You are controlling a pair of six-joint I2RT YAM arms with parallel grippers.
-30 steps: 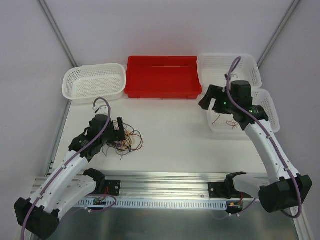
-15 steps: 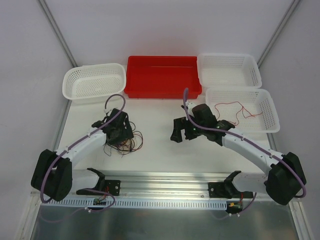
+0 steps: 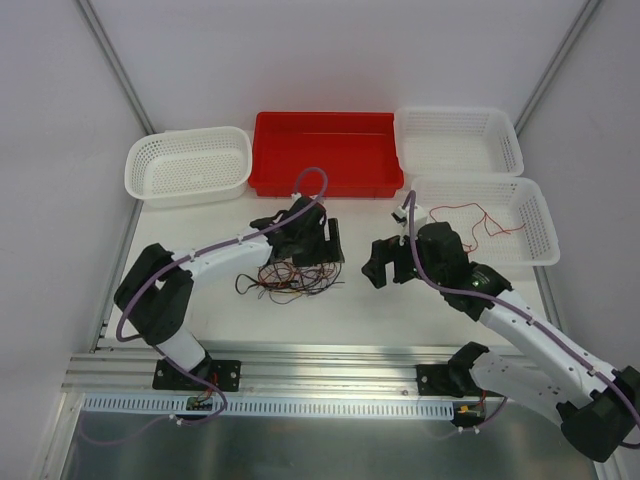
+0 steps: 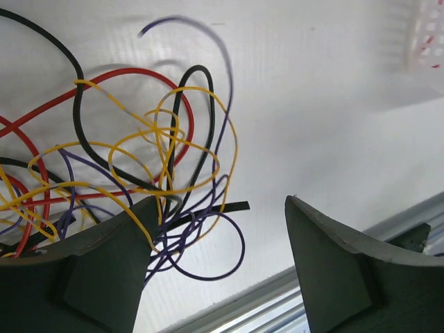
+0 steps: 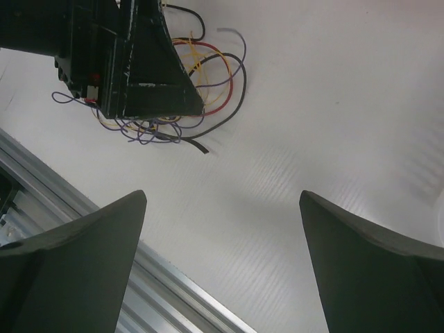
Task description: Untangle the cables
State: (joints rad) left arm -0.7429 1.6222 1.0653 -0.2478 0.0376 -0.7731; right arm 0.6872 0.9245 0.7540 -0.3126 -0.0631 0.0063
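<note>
Red bin (image 3: pixel 325 158) at back, oval white basket (image 3: pixel 188 165) left of it, rectangular white basket (image 3: pixel 458 118) right, second basket (image 3: pixel 541 228) just nearer

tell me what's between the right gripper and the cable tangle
Only bare white table; the right wrist view shows the stretch from the right gripper to the cables with nothing on it.

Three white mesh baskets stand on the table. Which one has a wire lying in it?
The nearer right-hand white mesh basket: a thin red wire lies inside. The left basket and farther right basket show none.
</note>
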